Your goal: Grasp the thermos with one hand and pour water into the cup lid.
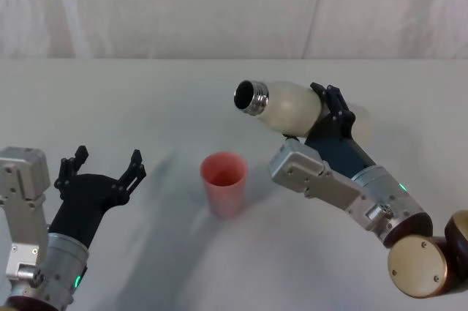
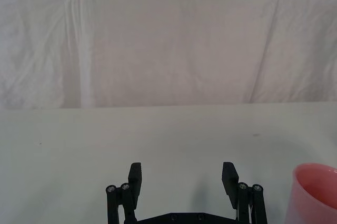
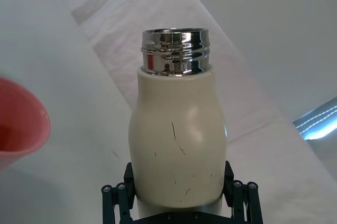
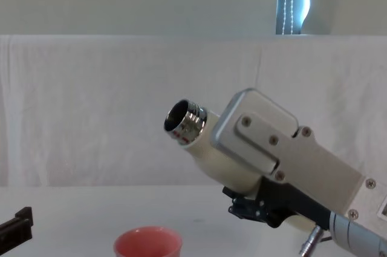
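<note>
I have the right claw [image 3: 179, 195] clenched around the thermos [image 1: 292, 108], gripping its cream body with a jaw on either side. The bottle is lifted off the worktop [image 1: 146, 91] and tilted, its open chrome neck pointing up and to the left; the cup lid stands upright below and to its left. My left claw [image 1: 102, 168] sits released, near the cup lid.
</note>
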{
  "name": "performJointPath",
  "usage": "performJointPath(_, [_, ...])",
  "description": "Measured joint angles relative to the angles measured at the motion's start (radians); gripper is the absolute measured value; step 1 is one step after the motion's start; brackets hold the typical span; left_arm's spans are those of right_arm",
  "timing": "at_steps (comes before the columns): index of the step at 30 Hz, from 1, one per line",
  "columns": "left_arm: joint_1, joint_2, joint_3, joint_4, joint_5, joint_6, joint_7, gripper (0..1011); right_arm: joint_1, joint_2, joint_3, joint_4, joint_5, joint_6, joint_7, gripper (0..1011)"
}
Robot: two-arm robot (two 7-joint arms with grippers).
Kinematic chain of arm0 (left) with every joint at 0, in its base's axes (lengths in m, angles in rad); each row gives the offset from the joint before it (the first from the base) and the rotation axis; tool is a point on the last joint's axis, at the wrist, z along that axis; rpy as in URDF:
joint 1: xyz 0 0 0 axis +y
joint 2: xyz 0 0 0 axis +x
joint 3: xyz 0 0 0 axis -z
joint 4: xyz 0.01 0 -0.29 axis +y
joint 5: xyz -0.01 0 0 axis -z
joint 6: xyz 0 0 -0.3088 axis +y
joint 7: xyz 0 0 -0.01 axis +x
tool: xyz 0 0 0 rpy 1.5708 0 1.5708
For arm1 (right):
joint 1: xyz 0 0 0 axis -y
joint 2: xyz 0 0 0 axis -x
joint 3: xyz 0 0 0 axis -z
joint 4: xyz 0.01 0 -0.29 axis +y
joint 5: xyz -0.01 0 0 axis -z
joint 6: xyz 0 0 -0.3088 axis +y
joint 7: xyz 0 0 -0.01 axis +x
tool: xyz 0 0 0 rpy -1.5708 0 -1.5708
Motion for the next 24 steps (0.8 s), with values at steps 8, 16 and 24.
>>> performJointPath(8, [0.000,0.000,0.000,0.000,0.000,0.000,0.000,1001,0.013,0.020,-0.017,0.011,-0.062,0.002,-0.024,962])
performJointPath(16, [0.000,0.000,0.000,0.000,0.000,0.000,0.000,1001,0.027,0.046,-0.043,0.024,-0.139,0.003,-0.054,962])
performJointPath(24, [0.000,0.000,0.000,0.000,0.000,0.000,0.000,1001,0.033,0.069,-0.067,0.029,-0.210,0.009,-0.084,962])
